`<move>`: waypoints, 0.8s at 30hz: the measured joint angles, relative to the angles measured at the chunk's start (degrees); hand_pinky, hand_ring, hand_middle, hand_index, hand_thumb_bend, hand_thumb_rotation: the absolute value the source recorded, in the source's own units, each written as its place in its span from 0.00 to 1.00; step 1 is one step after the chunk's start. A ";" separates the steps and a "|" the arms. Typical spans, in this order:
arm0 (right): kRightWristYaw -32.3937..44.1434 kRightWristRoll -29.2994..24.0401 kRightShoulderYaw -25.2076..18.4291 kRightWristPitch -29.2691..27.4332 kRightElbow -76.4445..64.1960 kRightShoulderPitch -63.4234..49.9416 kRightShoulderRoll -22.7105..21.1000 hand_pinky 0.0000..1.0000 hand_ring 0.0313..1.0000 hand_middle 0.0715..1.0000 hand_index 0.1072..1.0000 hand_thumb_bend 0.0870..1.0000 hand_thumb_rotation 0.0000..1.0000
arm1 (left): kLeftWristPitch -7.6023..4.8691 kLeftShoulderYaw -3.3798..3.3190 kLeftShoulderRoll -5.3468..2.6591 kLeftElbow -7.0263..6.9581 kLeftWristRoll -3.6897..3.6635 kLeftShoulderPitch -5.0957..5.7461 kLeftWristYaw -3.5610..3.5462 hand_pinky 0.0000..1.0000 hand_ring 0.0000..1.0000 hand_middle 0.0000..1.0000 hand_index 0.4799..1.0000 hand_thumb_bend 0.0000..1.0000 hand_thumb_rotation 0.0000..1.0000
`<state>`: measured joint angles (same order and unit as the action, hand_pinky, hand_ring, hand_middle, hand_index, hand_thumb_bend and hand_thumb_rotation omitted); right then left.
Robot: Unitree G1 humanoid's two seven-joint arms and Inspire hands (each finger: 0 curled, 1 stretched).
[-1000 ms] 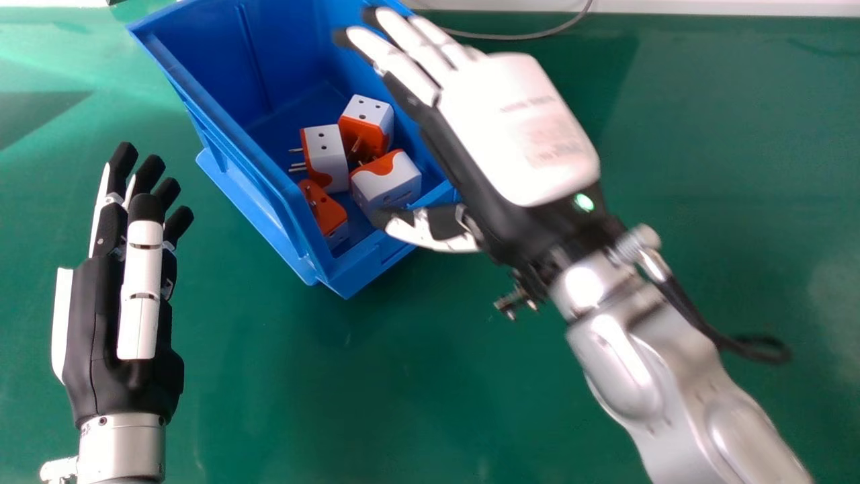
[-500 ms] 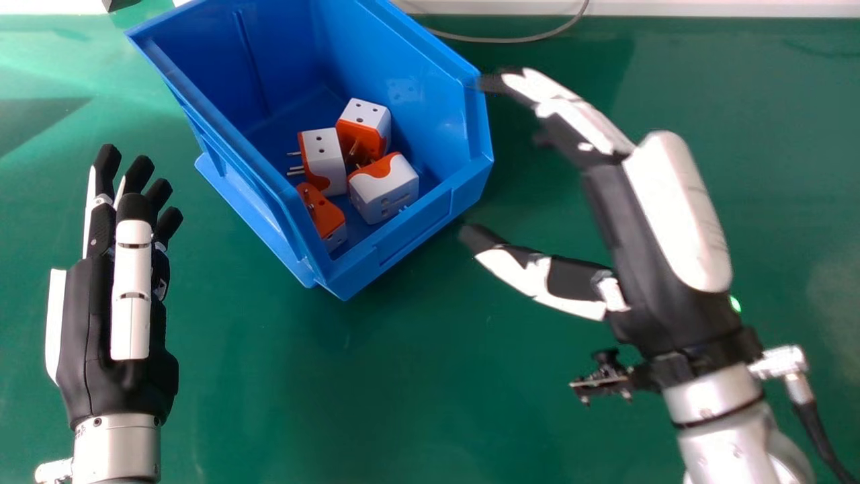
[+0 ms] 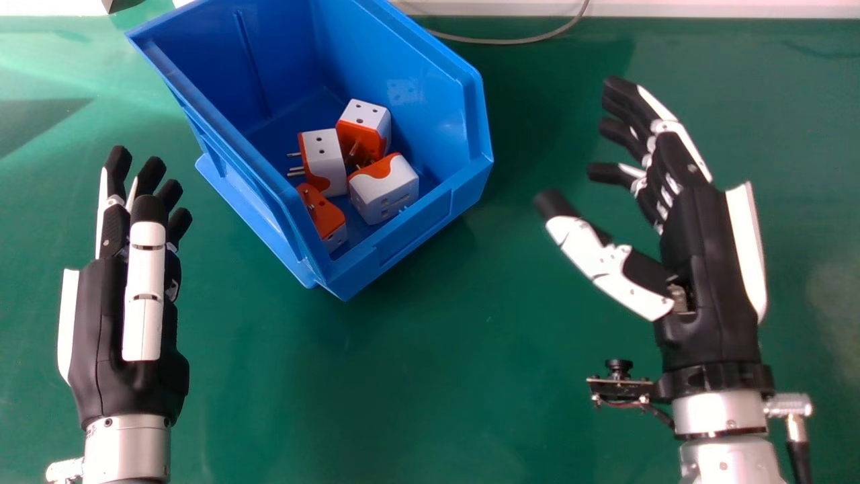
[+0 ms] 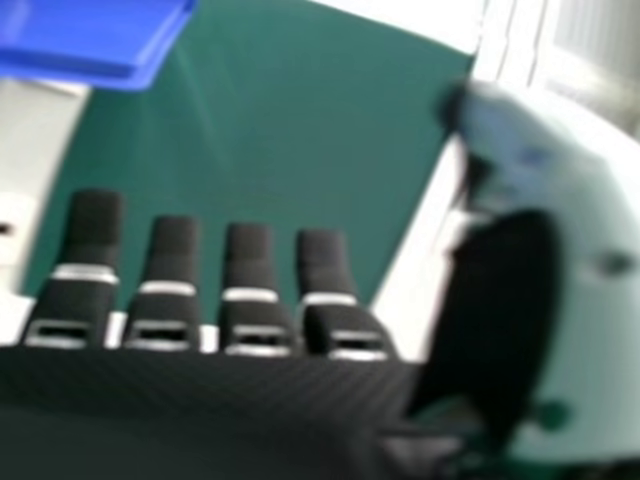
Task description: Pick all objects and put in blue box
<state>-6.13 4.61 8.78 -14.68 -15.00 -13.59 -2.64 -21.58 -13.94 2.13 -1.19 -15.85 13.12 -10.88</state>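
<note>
In the head view my left hand is open at the left, palm side turned inward and empty. My right hand is open at the right, well apart from the blue box, with nothing in its grasp. Inside the box lie several white and orange plug adapters: one at the back, one at the left, one at the right and one in the near corner. In the right hand view, my right hand has its fingers extended, and part of the blue box is visible.
The green table extends around the box and beneath both hands. A grey cable runs along the table's far edge, near a white strip.
My right hand has moved from over the box's right side to the right and toward the robot, turning as it went. The left hand shifted only slightly. The adapters stay in the box.
</note>
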 measured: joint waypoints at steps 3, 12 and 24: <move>2.97 -3.01 -1.03 0.21 1.48 -0.01 -0.06 0.88 0.94 0.94 0.92 0.18 0.75 | -0.20 0.13 0.08 0.34 0.05 -0.03 -0.44 0.96 0.97 0.98 0.99 0.45 0.80; 7.17 -7.47 -3.98 0.40 5.65 1.44 0.33 0.98 0.99 0.99 0.99 0.21 0.97 | -0.32 0.28 0.08 1.05 1.15 -0.11 -0.13 0.99 0.99 1.00 0.99 0.46 0.84; 12.09 -11.69 -8.97 0.17 10.63 3.02 0.04 1.00 1.00 1.00 1.00 0.27 1.00 | -0.31 0.60 -0.21 2.86 1.29 -0.55 -0.04 1.00 0.99 1.00 1.00 0.47 0.85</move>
<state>5.96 -7.08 -0.20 -14.51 -4.38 -10.57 -2.60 -21.89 -13.33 1.92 1.66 -14.56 12.57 -10.92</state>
